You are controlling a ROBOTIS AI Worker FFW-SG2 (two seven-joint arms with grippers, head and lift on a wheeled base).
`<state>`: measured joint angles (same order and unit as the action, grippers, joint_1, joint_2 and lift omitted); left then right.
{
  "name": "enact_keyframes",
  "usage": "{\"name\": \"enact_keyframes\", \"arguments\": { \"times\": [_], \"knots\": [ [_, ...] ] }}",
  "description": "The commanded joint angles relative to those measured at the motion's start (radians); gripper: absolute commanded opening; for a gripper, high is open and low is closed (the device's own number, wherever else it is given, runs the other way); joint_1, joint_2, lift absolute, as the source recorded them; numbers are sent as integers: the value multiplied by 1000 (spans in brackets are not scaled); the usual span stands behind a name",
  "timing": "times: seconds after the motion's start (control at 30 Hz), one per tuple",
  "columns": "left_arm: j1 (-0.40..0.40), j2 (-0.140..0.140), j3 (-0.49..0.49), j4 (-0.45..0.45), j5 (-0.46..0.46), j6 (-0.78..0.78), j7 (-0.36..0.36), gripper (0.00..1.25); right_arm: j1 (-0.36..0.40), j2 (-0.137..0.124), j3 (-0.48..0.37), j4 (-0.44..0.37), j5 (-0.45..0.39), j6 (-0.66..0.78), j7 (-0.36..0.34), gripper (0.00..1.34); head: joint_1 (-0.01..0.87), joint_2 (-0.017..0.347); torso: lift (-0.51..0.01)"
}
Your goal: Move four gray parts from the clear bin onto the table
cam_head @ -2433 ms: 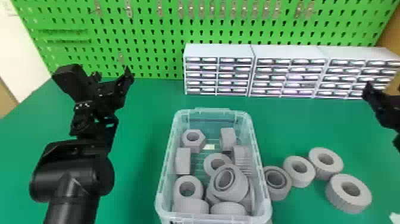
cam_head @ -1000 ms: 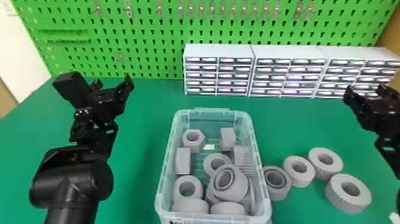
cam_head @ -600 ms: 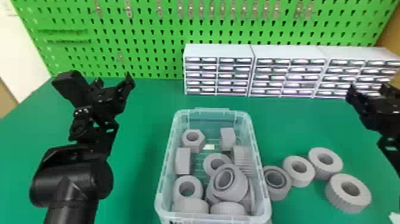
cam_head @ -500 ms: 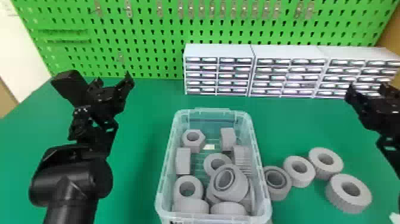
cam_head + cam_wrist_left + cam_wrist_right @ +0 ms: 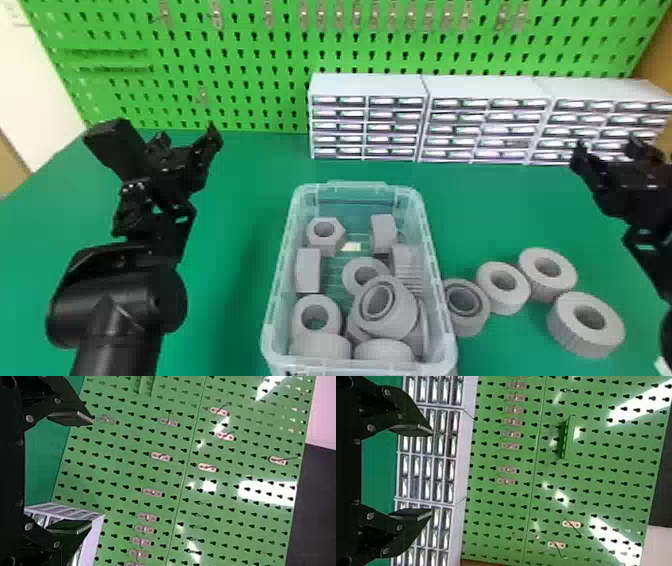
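In the head view my left gripper (image 5: 186, 137) is held above the table left of the clear bin (image 5: 280, 280), open and holding nothing. My right gripper (image 5: 606, 150) stands open at the right, beyond the loose parts. The left wrist view has the left gripper (image 5: 89, 473) with its fingers wide apart; in the right wrist view the right gripper (image 5: 431, 473) is likewise spread. The bin holds several gray parts, among them a hex nut (image 5: 334, 245) and a tilted ring (image 5: 400, 320). On the table right of the bin lie a ringed part (image 5: 472, 322), a smaller ring (image 5: 520, 297), another ring (image 5: 567, 280) and a large ring (image 5: 575, 335).
White drawer cabinets (image 5: 367, 85) line the back of the green table (image 5: 225, 310), behind the bin and toward the right. A green pegboard (image 5: 260, 55) with small metal hooks rises behind them.
Over the earlier frames my right gripper came farther into view from the right edge, moving left. The left arm has barely shifted, and the gray parts lie as before.
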<state>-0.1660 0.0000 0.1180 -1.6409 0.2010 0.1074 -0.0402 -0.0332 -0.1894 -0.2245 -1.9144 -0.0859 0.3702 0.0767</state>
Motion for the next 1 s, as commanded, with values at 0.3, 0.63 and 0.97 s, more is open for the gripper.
{"name": "enact_keyframes", "arguments": {
  "times": [0.3, 0.63, 0.97],
  "knots": [
    [5, -3, -3, 4, -3, 0, 0, 900, 2, -2, 7, 0, 3, 15, 0, 796, 693, 72, -52],
    [3, -3, -1, 6, -5, 0, 0, 900, 9, -1, 4, 0, 5, 15, 0, 796, 693, 72, -52],
    [5, -3, -5, 13, -2, 0, 0, 900, 7, -2, 1, 0, 6, 15, 0, 796, 693, 72, -52]
  ]
}}
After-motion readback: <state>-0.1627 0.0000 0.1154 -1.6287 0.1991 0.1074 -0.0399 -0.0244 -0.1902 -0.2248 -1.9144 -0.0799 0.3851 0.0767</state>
